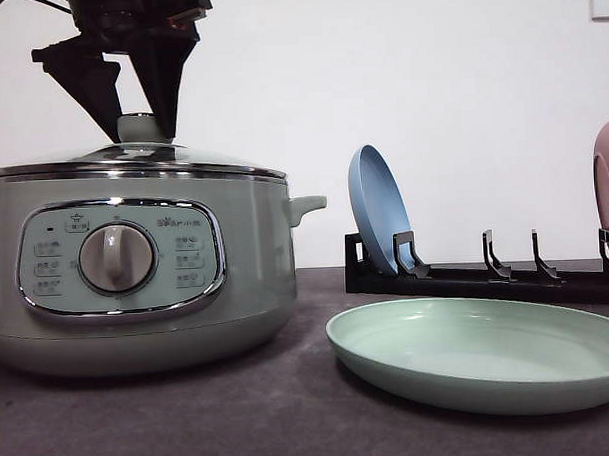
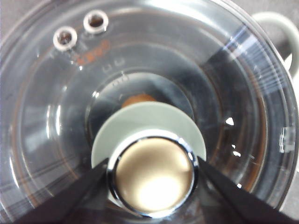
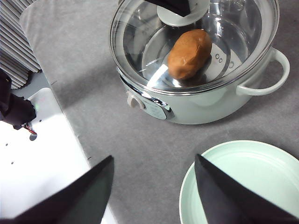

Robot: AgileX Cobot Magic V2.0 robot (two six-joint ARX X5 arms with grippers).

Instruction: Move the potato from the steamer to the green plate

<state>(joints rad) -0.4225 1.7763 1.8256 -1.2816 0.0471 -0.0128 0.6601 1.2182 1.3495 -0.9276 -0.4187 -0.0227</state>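
We are seeing the left gripper (image 1: 146, 118) hanging over the steamer (image 1: 136, 269), its two dark fingers (image 2: 70, 196) standing on either side of the lid knob (image 2: 152, 163); from the left wrist they look to be touching the knob's chrome-rimmed cap, though we cannot tell for certain whether they are clamping it. The glass lid (image 3: 194, 42) is sitting on the steamer, and through it we are making out the potato (image 3: 189, 53) lying on the shiny floor inside, just beside the knob as seen from the right wrist. The right gripper (image 3: 154, 196) is hovering high above the grey mat (image 3: 149, 149) in front of the steamer with its fingers spread wide and nothing between them. The green plate (image 1: 489, 352) is lying flat just beside the steamer, on the side of its handle (image 1: 306, 205), bare. Behind the plate a black rack (image 1: 486, 277) is holding a blue plate (image 1: 379, 220) upright on edge
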